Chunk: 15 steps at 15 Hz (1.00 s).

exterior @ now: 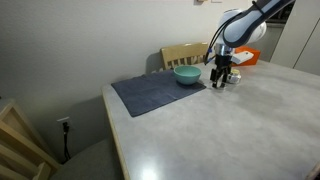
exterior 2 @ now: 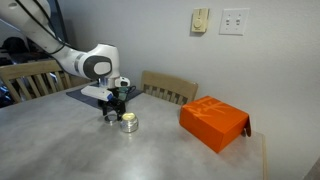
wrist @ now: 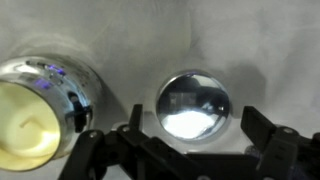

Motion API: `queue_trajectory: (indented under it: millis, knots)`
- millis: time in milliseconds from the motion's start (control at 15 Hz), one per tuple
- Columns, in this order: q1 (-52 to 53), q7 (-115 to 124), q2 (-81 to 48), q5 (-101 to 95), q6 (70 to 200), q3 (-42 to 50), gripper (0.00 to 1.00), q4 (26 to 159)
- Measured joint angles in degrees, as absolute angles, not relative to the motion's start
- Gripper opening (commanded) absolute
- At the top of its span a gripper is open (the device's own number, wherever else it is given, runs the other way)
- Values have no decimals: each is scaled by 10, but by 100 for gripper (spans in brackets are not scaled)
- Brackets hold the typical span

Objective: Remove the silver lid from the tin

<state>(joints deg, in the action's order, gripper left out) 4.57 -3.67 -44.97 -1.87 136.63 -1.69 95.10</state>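
Observation:
The silver lid point(wrist: 193, 103) lies flat on the grey table, off the tin and apart from it. The tin point(wrist: 35, 110) stands uncovered to its left in the wrist view, with a cream-coloured filling showing inside. My gripper point(wrist: 195, 128) is open, with one finger on each side of the lid and not touching it. In both exterior views the gripper point(exterior 2: 112, 114) point(exterior: 222, 78) points down at the table, next to the tin point(exterior 2: 128, 123). The lid is visible between the fingers there.
A teal bowl point(exterior: 186, 74) sits on a blue-grey mat point(exterior: 150, 95) just behind the gripper. An orange rectangular box point(exterior 2: 213, 122) lies on the table to one side. Wooden chairs point(exterior 2: 170, 88) stand at the table's edges.

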Motion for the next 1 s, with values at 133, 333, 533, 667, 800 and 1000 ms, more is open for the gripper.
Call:
queue_trajectory:
  millis: [133,333,533,667,800,1000]
  knots:
    - [47,-37,-433,-19,1366,-19,100,959]
    - [54,-36,-387,-20,1366,-21,100,992]
    - [67,-23,-324,-39,1363,-20,100,1040]
    - [77,-3,-283,-60,1354,-20,100,1071]
    - [81,6,-252,-67,1347,-21,100,1091]
    - [81,6,-257,-67,1348,-21,100,1089]
